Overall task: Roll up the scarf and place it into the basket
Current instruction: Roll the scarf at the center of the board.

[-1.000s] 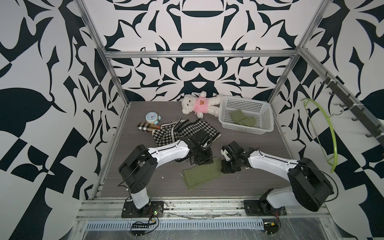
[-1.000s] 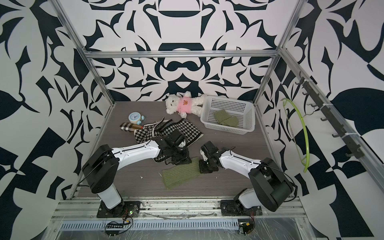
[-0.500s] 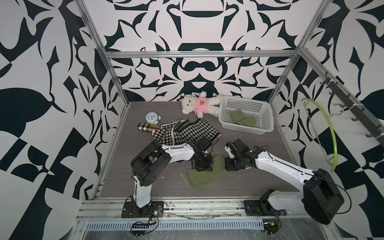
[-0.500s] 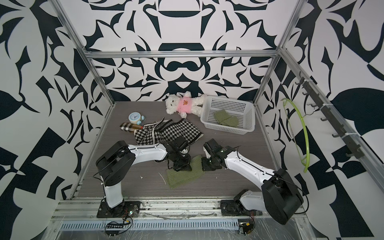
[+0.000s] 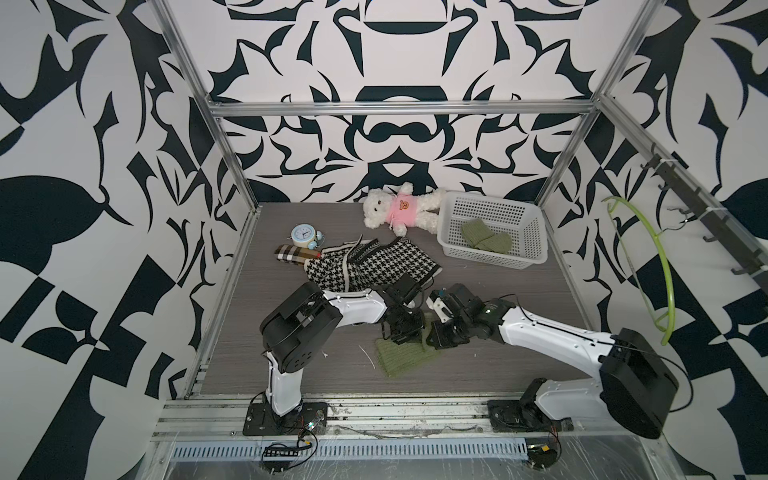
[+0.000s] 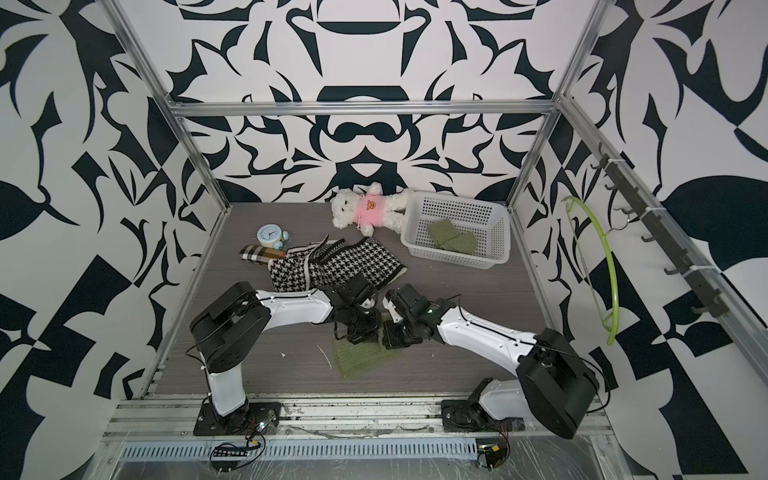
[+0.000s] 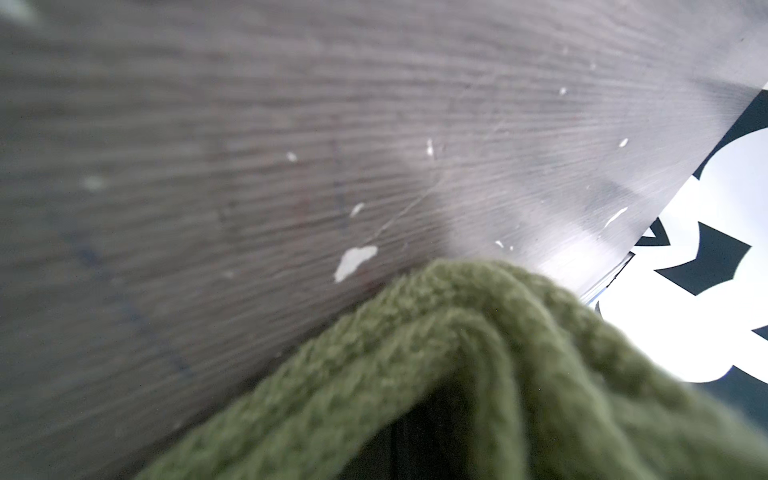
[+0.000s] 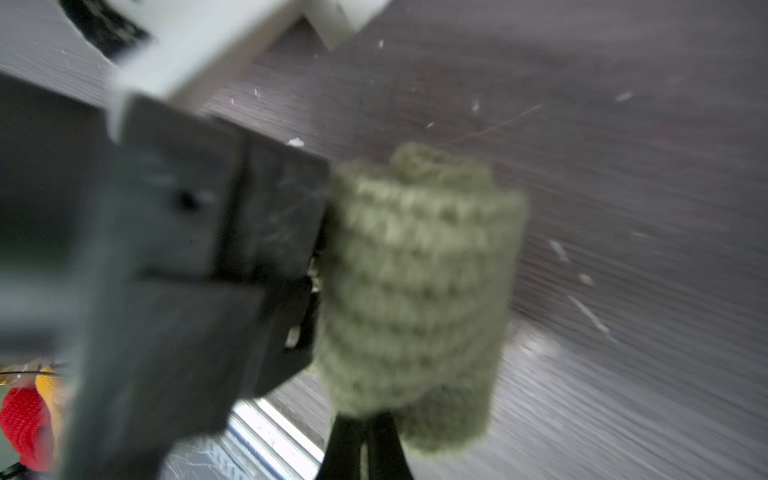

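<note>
The green knitted scarf (image 5: 402, 354) lies front-centre on the table, its far edge lifted and curled over. My left gripper (image 5: 406, 336) is shut on that edge; in the left wrist view a fold of the scarf (image 7: 457, 357) drapes over and hides the jaws. My right gripper (image 5: 438, 337) is right beside it, shut on the same edge. In the right wrist view its fingers (image 8: 353, 444) pinch the base of the rolled scarf (image 8: 415, 282). The white basket (image 5: 490, 200) stands at the back right, well apart from both grippers, with a green knitted roll (image 5: 484, 241) inside.
A houndstooth cloth (image 5: 374, 266) lies just behind the grippers, with a plaid roll (image 5: 295, 254) and a blue alarm clock (image 5: 303, 236) to its left. A teddy bear (image 5: 399, 208) lies against the basket. A green hanger (image 5: 648, 266) hangs on the right wall.
The left gripper has shut on the scarf's far edge. Both grippers came together and drew that edge to the left, so the flat part is shorter.
</note>
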`<action>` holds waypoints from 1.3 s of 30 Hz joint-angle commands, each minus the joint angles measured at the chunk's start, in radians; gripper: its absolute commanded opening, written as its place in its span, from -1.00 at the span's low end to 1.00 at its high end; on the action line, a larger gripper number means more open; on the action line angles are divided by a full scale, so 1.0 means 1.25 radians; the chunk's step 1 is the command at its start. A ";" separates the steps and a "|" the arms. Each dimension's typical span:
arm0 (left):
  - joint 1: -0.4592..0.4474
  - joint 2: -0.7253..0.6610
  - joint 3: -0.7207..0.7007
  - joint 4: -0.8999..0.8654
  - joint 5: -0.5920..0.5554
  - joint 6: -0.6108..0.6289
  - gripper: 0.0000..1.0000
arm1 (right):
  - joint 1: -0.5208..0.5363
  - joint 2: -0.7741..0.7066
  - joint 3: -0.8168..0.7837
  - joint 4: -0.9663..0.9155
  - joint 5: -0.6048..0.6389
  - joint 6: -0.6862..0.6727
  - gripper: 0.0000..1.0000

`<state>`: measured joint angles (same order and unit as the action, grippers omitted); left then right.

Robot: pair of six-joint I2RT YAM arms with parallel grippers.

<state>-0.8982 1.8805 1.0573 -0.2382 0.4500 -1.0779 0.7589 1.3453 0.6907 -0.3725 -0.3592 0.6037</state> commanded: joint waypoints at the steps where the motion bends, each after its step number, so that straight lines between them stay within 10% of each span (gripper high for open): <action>1: 0.007 -0.006 -0.030 -0.033 -0.024 -0.005 -0.94 | 0.012 0.029 -0.035 0.089 -0.012 0.043 -1.00; 13: 0.017 -0.105 -0.043 -0.143 -0.084 0.006 -0.55 | 0.014 0.060 -0.068 0.135 0.019 0.032 -1.00; 39: -0.023 -0.163 0.015 -0.073 -0.096 0.021 -0.86 | 0.014 0.104 -0.060 0.143 0.031 0.029 -1.00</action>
<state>-0.9157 1.6642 1.0370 -0.3462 0.3187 -1.0687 0.7704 1.4540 0.6209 -0.1543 -0.3706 0.6407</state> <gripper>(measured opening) 0.073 0.050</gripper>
